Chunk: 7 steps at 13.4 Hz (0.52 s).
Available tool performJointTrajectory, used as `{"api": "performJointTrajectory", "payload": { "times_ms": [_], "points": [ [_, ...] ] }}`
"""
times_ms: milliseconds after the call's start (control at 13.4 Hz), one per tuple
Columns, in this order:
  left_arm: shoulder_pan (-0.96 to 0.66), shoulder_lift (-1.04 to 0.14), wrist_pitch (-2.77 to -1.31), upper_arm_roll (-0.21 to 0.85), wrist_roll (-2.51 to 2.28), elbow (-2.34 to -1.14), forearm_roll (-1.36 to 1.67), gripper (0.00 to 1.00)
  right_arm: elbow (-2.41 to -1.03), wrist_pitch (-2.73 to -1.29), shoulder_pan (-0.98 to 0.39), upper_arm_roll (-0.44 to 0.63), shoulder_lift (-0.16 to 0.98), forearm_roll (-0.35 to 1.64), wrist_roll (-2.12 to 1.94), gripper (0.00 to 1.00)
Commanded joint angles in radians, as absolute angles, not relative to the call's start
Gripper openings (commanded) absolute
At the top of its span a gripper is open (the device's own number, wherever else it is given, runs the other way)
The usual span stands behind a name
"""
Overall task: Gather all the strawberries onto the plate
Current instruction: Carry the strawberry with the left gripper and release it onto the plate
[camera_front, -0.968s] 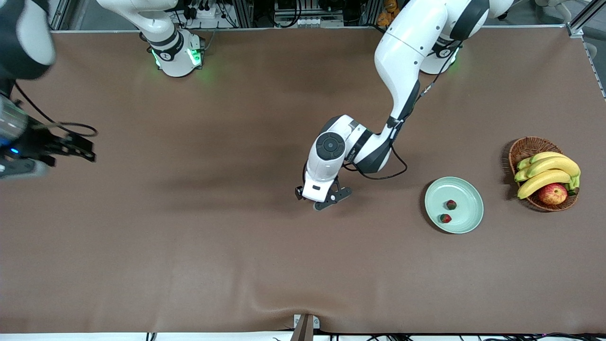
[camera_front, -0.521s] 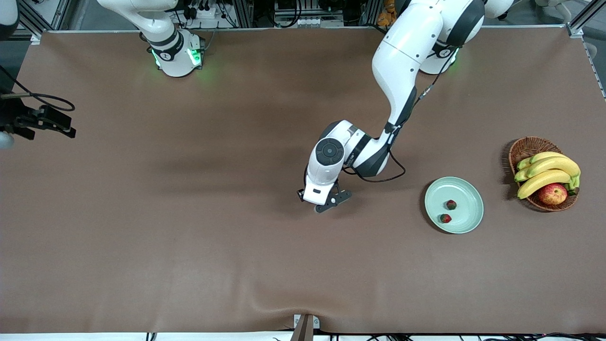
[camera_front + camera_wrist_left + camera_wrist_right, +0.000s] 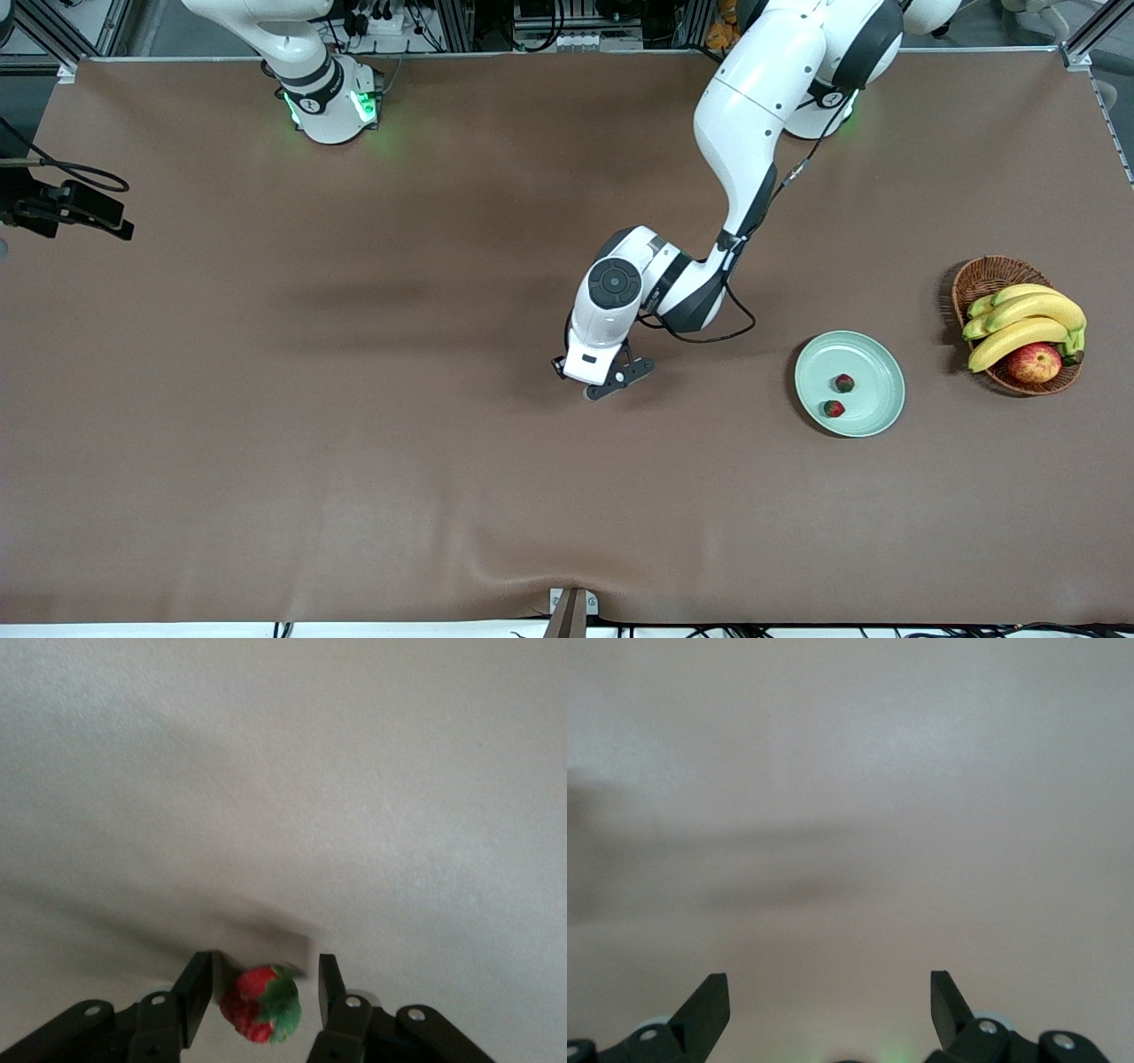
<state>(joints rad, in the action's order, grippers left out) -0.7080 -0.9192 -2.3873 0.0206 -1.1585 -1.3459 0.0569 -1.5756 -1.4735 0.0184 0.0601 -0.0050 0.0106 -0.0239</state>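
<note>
A small red strawberry point(image 3: 257, 1005) with a green cap lies on the brown table between the fingers of my left gripper point(image 3: 265, 970). The jaws stand close around it, with a thin gap showing on each side. In the front view the left gripper point(image 3: 595, 388) is low over the middle of the table and its hand hides that berry. Two more strawberries point(image 3: 844, 383) point(image 3: 833, 408) lie in the mint-green plate point(image 3: 877, 354), toward the left arm's end. My right gripper point(image 3: 830, 988) is open and holds nothing, hanging at the right arm's edge of the table point(image 3: 84, 211).
A wicker basket point(image 3: 983, 275) with bananas point(image 3: 1028, 319) and a red-yellow apple point(image 3: 1034, 362) stands beside the plate, closer to the left arm's end of the table. A metal bracket point(image 3: 571, 611) sits at the table's front edge.
The left gripper's jaws have narrowed around the strawberry and the hand has settled slightly. The right gripper has drawn back toward the table's edge and the robots' side.
</note>
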Motion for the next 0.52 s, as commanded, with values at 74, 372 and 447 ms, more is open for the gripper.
{"api": "performJointTrajectory", "payload": {
  "times_ms": [74, 372, 447],
  "points": [
    [-0.735, -0.930, -2.385, 0.008, -1.175, -1.322, 0.046, 0.51, -1.543, -1.417, 0.038, 0.046, -0.017, 0.025, -0.011, 1.00],
    [-0.732, -0.933, -2.382, 0.009, -1.169, -1.324, 0.043, 0.41, -1.496, -1.416, 0.044, 0.046, -0.009, 0.028, -0.011, 1.00],
    [-0.730, -0.933, -2.382, 0.009, -1.167, -1.324, 0.041, 0.41, -1.494, -1.416, 0.044, 0.045, -0.011, 0.028, -0.011, 1.00]
  ]
}}
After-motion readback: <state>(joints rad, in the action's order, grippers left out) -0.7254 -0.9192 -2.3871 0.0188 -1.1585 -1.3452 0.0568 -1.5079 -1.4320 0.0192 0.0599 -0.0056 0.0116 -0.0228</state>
